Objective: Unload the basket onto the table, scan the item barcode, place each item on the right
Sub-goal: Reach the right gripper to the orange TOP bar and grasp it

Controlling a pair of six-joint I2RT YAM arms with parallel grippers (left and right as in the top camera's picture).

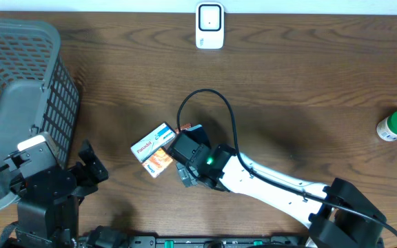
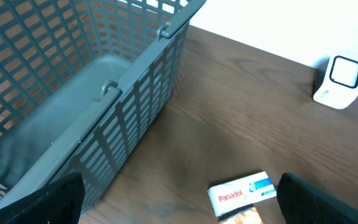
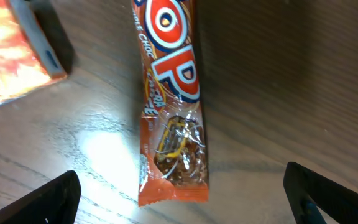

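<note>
Snack bar (image 3: 173, 93) lies flat, long axis pointing away between the spread right fingers (image 3: 42, 202); left fingers (image 2: 42, 202) also spread.

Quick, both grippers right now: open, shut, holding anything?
Left gripper: open, empty, beside the basket.
Right gripper: open, empty, over the snack bar.

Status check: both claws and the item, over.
Left claw open, near basket. Right claw open over snack bar, not gripping. Orange box close beside it.

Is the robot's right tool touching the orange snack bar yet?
Apart. The right wrist view shows the right tool open, with bare table between its fingers and the snack bar.
</note>
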